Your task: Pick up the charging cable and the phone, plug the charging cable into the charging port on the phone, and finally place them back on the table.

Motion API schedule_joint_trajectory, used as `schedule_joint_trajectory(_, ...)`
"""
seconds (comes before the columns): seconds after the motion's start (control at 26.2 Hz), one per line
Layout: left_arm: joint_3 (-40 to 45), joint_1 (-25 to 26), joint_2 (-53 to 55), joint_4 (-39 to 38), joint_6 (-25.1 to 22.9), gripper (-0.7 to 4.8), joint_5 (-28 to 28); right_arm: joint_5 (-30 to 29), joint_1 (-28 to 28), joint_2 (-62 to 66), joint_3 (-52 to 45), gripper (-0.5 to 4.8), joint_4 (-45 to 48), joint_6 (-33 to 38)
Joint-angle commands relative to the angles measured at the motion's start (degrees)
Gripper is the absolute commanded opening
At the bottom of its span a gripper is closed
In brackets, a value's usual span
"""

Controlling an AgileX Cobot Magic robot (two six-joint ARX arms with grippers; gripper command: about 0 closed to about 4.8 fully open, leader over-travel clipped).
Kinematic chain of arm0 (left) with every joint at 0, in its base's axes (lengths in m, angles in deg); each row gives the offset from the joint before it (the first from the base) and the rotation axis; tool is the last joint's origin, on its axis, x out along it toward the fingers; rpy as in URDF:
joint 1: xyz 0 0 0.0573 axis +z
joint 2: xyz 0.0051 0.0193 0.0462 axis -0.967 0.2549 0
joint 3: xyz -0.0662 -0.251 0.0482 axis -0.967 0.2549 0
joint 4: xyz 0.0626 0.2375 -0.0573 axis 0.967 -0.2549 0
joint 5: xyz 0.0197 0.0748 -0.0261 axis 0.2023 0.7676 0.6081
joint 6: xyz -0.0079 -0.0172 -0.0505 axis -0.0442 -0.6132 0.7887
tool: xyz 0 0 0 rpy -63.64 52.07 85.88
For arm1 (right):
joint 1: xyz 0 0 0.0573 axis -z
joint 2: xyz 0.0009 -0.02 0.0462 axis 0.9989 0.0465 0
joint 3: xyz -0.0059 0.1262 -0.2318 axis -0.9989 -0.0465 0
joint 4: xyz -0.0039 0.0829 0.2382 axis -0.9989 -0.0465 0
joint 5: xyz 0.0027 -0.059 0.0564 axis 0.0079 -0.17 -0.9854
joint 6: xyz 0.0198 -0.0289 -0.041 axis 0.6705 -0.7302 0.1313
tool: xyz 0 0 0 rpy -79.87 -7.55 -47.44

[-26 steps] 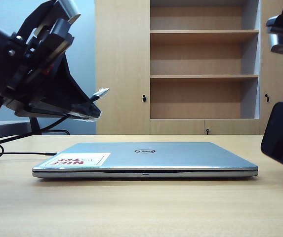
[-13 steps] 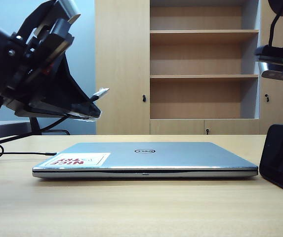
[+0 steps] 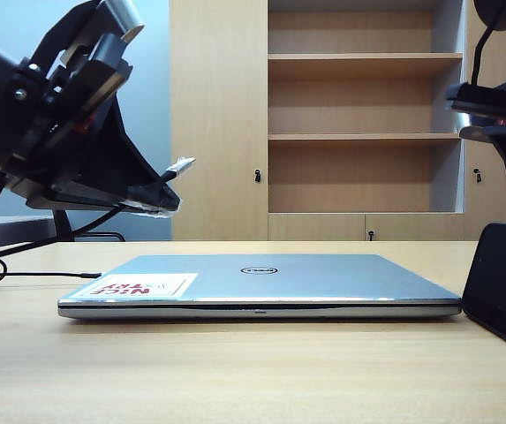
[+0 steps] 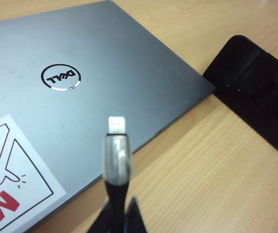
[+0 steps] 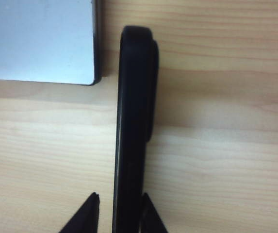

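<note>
Compared to a second ago we see the right gripper (image 5: 118, 213) lower, its fingers loosely around the phone (image 5: 134, 126), now on the table (image 3: 235, 371) beside the laptop (image 3: 261, 283). Left gripper (image 3: 160, 196) hasn't budged, clamping the charging cable (image 4: 116, 155) above the laptop

Wooden shelf cabinet (image 3: 363, 119) — pale-blue wall (image 3: 147, 106)

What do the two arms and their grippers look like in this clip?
The left gripper is black and wedge-shaped, tapering to thin dark fingers; its bulky black wrist housing carries a pale grey block on top and small red details. The right gripper shows two black, pointed, triangular fingertips. The right arm is black with a grey-and-black module and a thin black cable looping above it.
</note>
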Motion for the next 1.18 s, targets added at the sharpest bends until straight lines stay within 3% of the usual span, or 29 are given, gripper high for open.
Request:
schedule_joint_trajectory(0.04, -0.1, 0.0, -0.1, 0.5, -0.4, -0.06, 0.0, -0.3, -0.1, 1.7, 0.2, 1.23, 0.4, 0.1)
schedule_joint_trajectory(0.34, -0.1, 0.0, -0.1, 0.5, -0.4, -0.06, 0.0, -0.3, -0.1, 6.9, 0.2, 1.21, 0.4, 0.1)
schedule_joint_trajectory(0.42, -0.1, 0.0, -0.1, 0.5, -0.4, -0.06, 0.0, -0.3, -0.1, 7.8, 0.2, 0.65, 0.4, 0.1)
schedule_joint_trajectory(0.46, -0.1, 0.0, -0.1, 0.4, -0.4, -0.06, 0.0, -0.3, -0.1, 7.8, 0.3, -0.08, 0.1, 0.1)
schedule_joint_trajectory(0.69, -0.1, 0.0, -0.1, -0.4, 0.2, -0.06, 0.0, -1.2, -0.1, 7.2, 4.0, -0.05, -4.2, -0.4)
schedule_joint_trajectory(0.8, -0.1, 0.0, -0.1, -1.7, 1.8, -0.06, 0.0, -5.0, 0.0, 5.8, 6.9, -0.05, -3.4, -0.8)
schedule_joint_trajectory(0.99, 0.0, -0.1, -0.1, -3.9, 4.7, -0.06, -0.1, -17.4, 0.0, 3.2, 7.2, -0.05, 11.7, 2.7)
schedule_joint_trajectory(1.18, 0.0, -1.2, -0.1, -4.0, 5.6, -0.06, -0.1, -24.0, -0.1, 3.3, 4.7, -0.05, 25.5, 7.5)
